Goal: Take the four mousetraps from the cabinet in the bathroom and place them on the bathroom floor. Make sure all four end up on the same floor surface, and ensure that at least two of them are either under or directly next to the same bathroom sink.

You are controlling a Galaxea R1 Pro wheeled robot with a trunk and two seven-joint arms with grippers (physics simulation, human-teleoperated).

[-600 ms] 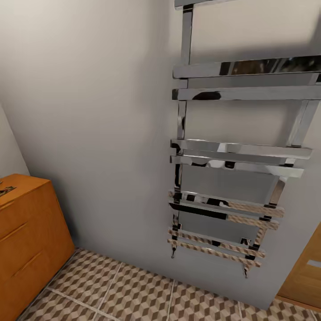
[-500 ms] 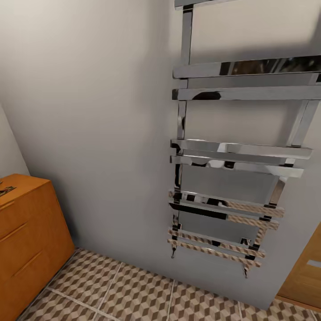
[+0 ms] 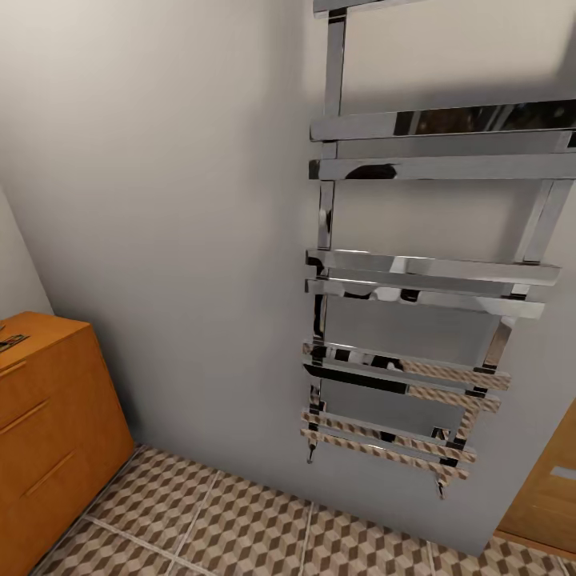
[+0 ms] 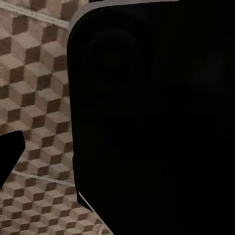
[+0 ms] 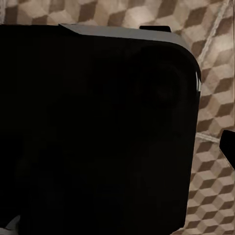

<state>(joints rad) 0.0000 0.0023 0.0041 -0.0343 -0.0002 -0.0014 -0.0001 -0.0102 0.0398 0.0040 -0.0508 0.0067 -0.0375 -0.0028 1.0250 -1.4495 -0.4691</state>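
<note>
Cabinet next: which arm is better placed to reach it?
Probably the left. The cabinet stands at the head view's left edge, the left arm's side. Neither wrist view shows an arm near it, so the robot must first turn or drive closer.

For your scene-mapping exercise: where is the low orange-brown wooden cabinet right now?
In the head view, the low orange-brown wooden cabinet stands at the lower left, on the cube-patterned tiled floor, left of the chrome towel rail.

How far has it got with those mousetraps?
Nothing looks done yet: no mousetrap lies on the patterned bathroom floor in sight. In hand, the head camera faces a grey wall with a chrome towel rail, with the orange cabinet at the left edge, its drawers looking shut. Left: fetching all four traps and setting them down by the sink.
</note>
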